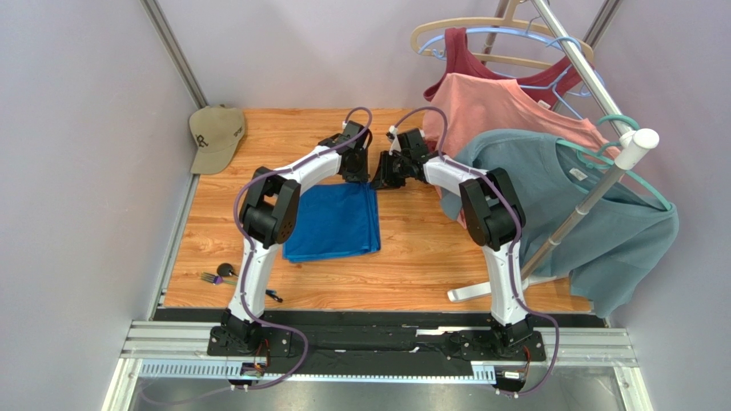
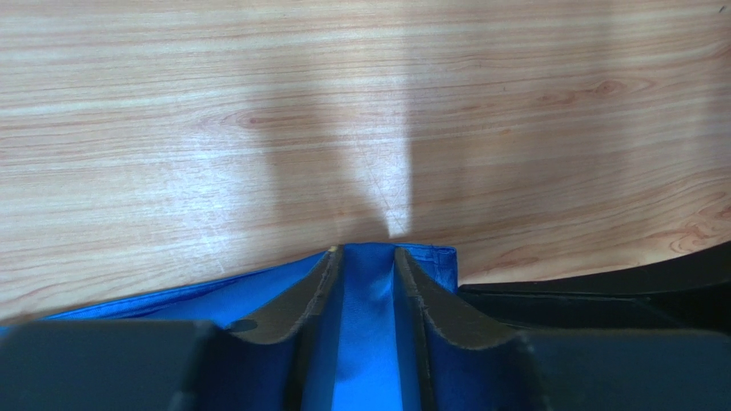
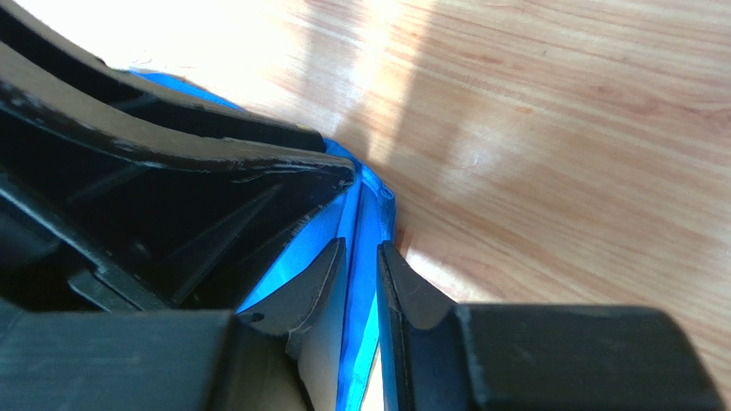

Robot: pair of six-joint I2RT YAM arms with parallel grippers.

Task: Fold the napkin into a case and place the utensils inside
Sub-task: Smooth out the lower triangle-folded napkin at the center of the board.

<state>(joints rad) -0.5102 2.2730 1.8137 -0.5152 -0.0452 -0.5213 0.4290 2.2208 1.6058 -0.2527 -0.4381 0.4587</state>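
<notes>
1. Far left of the tabletop point(image 1: 412, 257): a tan cap point(image 1: 216, 137) lies well apart from the work and plays no part in it.

2. Near left edge: the utensils point(image 1: 219, 276) lie loose on the wood, near the left arm's base and apart from the cloth. They are probably parked there so the folding area is unobstructed. None is loaded yet.

3. Left of centre: the napkin point(image 1: 330, 224) lies flat as a roughly square blue panel. It is not yet the narrow case, so the fold is judged to be at an early stage.

4. Left gripper point(image 2: 365, 254): it is positioned at the napkin's far right corner. Its fingers stand apart and straddle the far hem, with blue cloth showing in the gap. No pinch is visible.

5. Right gripper point(image 3: 362, 244): it is just beside the left one at the same corner. The gap between its fingers is narrow, and it is closing on a raised ridge of the napkin. This lifted edge gives the left fingers a layer to close on.

6. Right side: a teal T-shirt point(image 1: 601, 214) and other garments hang on a rack beside the right arm. A wide outward swing could brush them.
</notes>
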